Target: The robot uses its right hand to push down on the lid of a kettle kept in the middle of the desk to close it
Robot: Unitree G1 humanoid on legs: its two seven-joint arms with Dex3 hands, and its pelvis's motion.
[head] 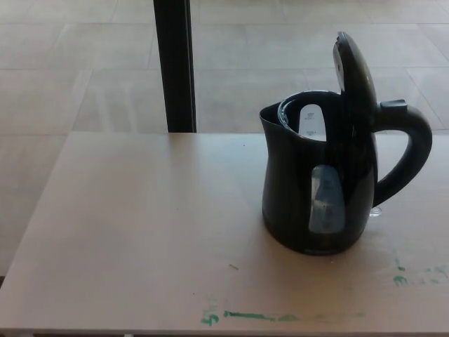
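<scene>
A black electric kettle [316, 182] stands upright on the light wooden desk [140, 232], right of centre in the head view. Its lid [354, 67] is swung up and stands nearly vertical over the handle side, leaving the mouth uncovered. The curved handle [410, 151] points to the right, the spout to the left. A clear water-level window [326, 200] faces me. Neither of my hands shows in the picture.
A dark vertical post [175, 67] rises behind the desk's far edge, left of the kettle. Green paint marks [245, 316] run along the desk's near edge. Tiled floor [70, 70] lies beyond and to the left of the desk.
</scene>
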